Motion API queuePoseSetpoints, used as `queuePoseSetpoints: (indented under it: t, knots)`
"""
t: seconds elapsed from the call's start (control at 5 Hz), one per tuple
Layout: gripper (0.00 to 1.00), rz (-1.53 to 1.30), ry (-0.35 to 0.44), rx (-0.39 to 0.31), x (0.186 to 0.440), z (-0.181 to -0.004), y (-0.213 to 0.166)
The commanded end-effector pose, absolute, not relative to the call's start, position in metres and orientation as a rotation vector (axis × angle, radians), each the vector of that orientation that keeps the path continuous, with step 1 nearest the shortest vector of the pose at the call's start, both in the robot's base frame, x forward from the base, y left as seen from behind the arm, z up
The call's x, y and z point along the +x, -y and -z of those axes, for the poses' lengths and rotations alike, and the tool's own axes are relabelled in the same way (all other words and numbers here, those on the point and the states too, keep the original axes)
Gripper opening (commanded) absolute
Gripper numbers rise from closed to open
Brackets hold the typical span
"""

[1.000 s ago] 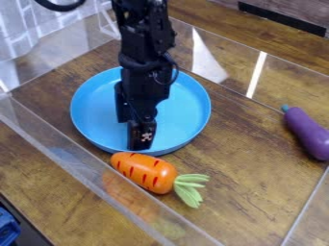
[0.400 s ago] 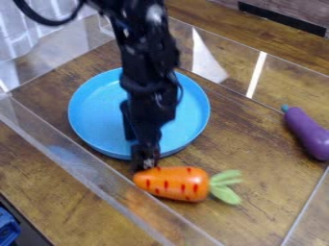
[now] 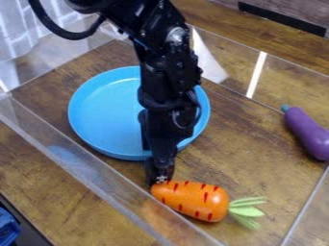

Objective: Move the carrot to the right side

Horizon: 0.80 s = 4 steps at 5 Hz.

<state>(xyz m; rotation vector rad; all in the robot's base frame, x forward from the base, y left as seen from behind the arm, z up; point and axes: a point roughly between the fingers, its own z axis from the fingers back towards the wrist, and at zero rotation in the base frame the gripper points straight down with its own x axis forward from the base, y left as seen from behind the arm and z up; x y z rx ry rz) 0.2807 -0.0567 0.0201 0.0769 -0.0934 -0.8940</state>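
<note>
A wooden table (image 3: 257, 96) is seen from above at an angle, with clear panels standing along its edges. A black robot arm (image 3: 161, 67) reaches down from the 11 o'clock corner of the view, and its gripper (image 3: 160, 177) is pointed straight down near the centre. The jaws are recorded as standing fully apart, though the gap itself is hard to make out against the dark body. Nothing is held between them.

The carrot (image 3: 193, 200) is lying flat on the table at about 5 o'clock from the gripper tip, orange with thin dark lines. Its narrower end is just beside the fingertips; whether contact is made cannot be told. Its light green leafy top is pointed toward 3 o'clock.

A blue plate (image 3: 96, 120) is set at 10 o'clock from the carrot, partly hidden behind the arm; the gripper tip is seen just outside the plate's near rim. A purple eggplant (image 3: 309, 132) is lying at the 3 o'clock edge of the view, well apart from the carrot and the plate.
</note>
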Motion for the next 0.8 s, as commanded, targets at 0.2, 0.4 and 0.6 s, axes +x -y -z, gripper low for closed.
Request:
queuePoseSetpoints:
  t: [0.2, 0.4, 0.6]
  knots:
    - [0.00, 0.902, 0.115, 0.078, 0.288, -0.023, 0.062]
    - [0.00, 0.901, 0.115, 0.078, 0.290, -0.025, 0.054]
    - [1.00, 0.862, 0.115, 0.063, 0.287, -0.034, 0.055]
